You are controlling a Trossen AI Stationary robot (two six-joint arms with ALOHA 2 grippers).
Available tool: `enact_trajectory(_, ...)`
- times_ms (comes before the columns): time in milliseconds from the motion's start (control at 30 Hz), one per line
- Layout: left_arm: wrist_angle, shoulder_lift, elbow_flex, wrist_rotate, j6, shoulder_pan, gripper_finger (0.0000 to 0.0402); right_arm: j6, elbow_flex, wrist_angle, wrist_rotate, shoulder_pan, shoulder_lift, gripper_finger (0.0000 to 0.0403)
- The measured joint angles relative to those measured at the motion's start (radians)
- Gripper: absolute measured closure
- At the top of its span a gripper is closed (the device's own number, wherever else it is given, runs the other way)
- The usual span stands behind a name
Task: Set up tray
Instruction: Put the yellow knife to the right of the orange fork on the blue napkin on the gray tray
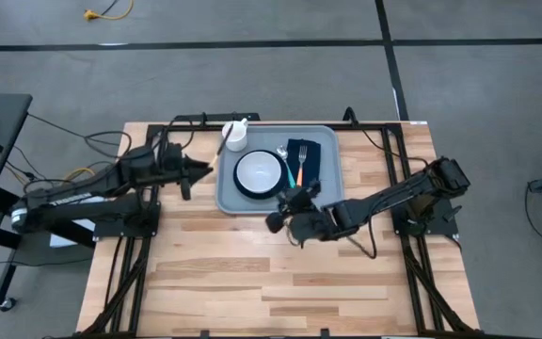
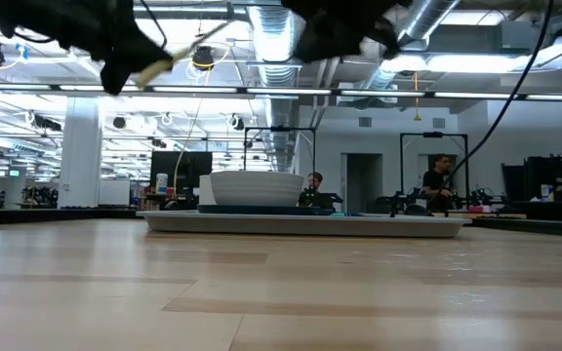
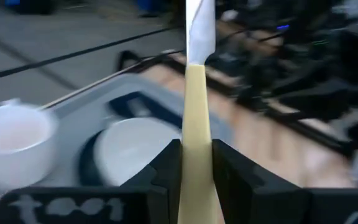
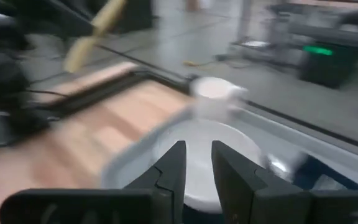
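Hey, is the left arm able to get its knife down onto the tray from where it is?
Probably yes. The left gripper holds the knife above the tray, whose left edge lies bare beside the plate.

Smooth plastic tray (image 1: 332, 184) on matt wooden table (image 1: 252, 273).

A: Both arms are dark, near black, built of slim jointed links. The left arm (image 1: 83, 188) has a thicker block ahead of its wrist; the right arm (image 1: 393, 193) ends in a bulky cluster of housings.

B: Cabling?

A: Black cables loop beside each base, and one hangs under the right arm.

B: Tools?

A: The left tool (image 3: 196, 163) and right tool (image 4: 197, 163) each carry two black wedge-shaped fingers on a flat black bar. The left bar bears pale, unreadable lettering.
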Motion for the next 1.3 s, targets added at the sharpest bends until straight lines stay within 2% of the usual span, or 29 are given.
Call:
enact_trajectory(100,0.056,-0.003,0.000,0.027,-0.014,-0.076,0.0338,-0.234,0.000,0.252,-0.169,-0.016,0.000,0.0332)
enact_trajectory(200,0.100,-0.003,0.000,0.027,-0.017,-0.154,0.0338,-0.410,0.000,0.499,-0.407,-0.028,0.014,0.0332)
enact_trajectory(267,0.122,-0.003,0.000,0.026,-0.017,-0.206,0.0338,-0.464,0.000,0.600,-0.538,-0.035,0.014,0.0332)
enact_trajectory(333,0.144,-0.003,0.000,0.026,-0.018,-0.252,0.0338,-0.477,0.002,0.633,-0.618,-0.042,0.012,0.0332)
enact_trajectory(533,0.248,0.014,0.000,0.015,-0.031,-0.395,0.0338,-0.477,0.000,0.636,-0.641,-0.051,0.014,0.0317)
enact_trajectory(767,0.370,0.130,0.000,-0.047,-0.030,-0.515,0.0338,-0.511,0.000,0.707,-0.670,-0.047,0.014,0.0238)
enact_trajectory(1000,0.554,0.254,0.000,-0.054,-0.029,-0.544,0.0338,-0.521,0.000,0.716,-0.697,-0.033,0.014,0.0154)
enact_trajectory(1300,0.726,0.362,0.001,-0.026,-0.004,-0.544,0.0338,-0.529,0.000,0.748,-0.699,-0.028,0.014,0.0142)
